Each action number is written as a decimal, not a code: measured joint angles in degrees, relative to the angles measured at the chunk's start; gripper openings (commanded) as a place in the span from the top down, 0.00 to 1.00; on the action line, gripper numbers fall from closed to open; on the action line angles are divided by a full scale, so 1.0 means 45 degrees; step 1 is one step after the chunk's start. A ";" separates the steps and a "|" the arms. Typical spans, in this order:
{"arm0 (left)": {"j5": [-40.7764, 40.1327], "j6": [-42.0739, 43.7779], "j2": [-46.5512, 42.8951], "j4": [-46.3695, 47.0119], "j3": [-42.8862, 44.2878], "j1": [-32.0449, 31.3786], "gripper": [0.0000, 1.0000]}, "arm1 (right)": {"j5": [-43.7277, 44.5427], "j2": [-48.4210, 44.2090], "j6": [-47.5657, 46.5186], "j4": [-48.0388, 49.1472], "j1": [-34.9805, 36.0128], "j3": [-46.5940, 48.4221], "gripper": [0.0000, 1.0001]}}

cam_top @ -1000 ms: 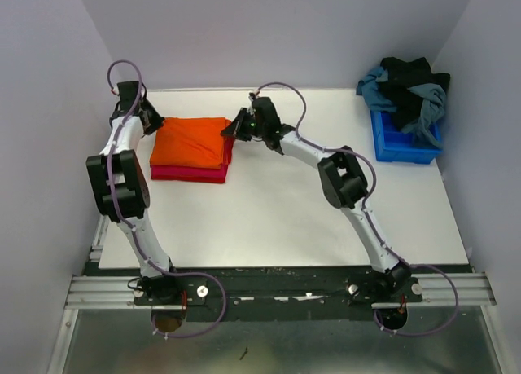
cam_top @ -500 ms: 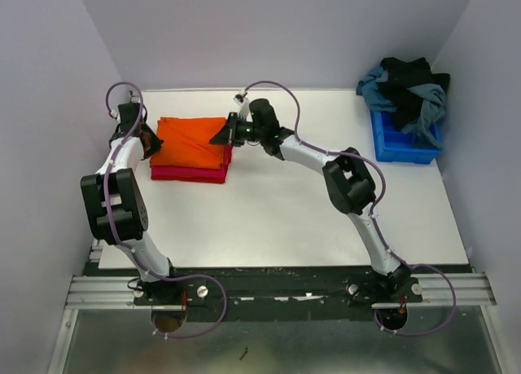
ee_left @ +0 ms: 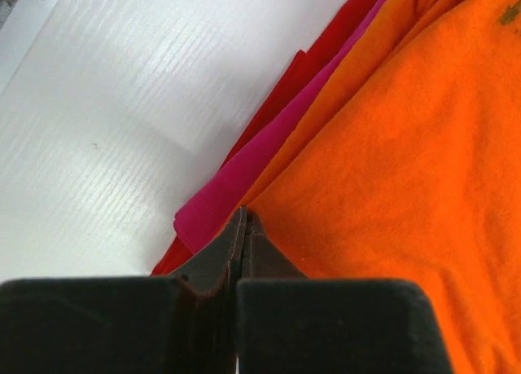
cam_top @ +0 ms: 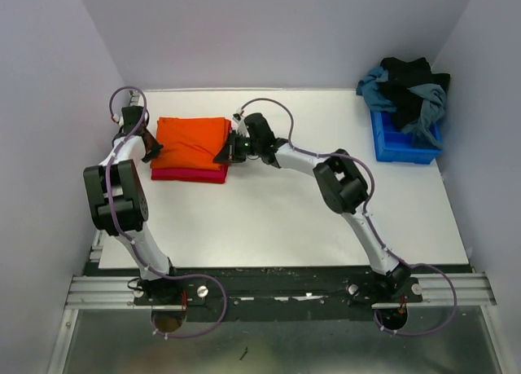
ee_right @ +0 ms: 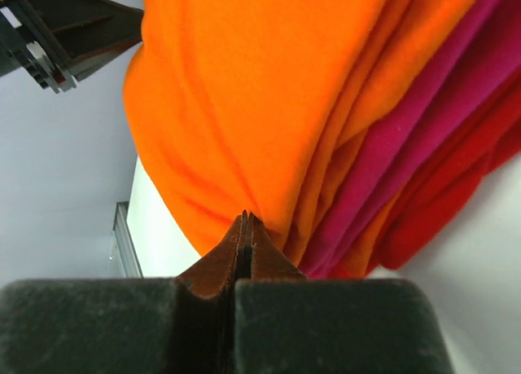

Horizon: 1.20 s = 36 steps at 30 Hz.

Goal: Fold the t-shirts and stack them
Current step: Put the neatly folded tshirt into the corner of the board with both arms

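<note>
The bright orange t-shirt lies folded on top of the magenta-pink/red t-shirt at the back left of the white table. My left gripper is shut, its tip against the stack's left edge. In the left wrist view the closed tips touch the orange cloth where it overlaps the magenta layer. My right gripper is shut at the stack's right edge. In the right wrist view its tips press the orange folds beside the magenta layers. No cloth shows between either pair of jaws.
A blue bin at the back right holds a heap of dark and teal clothes. Walls close in on the left, back and right of the table. The left arm's dark links show at the upper left of the right wrist view.
My right gripper has moved from the stack's back right corner toward its near right edge. My left gripper has come down from the stack's back left corner to its left edge. The stack looks squarer.
</note>
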 measured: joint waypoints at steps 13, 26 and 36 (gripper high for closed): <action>-0.0296 -0.0573 -0.6353 0.1627 -0.4002 -0.0563 0.86 | 0.2565 -0.8354 -0.1894 0.2118 -0.0107 -0.8922 0.38; 0.0933 -0.1258 -1.0928 0.4682 -0.8850 -0.6091 0.02 | 0.8072 -1.9632 -0.3798 0.0233 -0.0165 -1.6606 0.00; 0.1117 -0.0996 -1.2089 0.5731 -1.1429 -0.8986 0.01 | 1.0404 -2.8526 -0.4668 -0.2628 -0.0165 -2.0555 0.00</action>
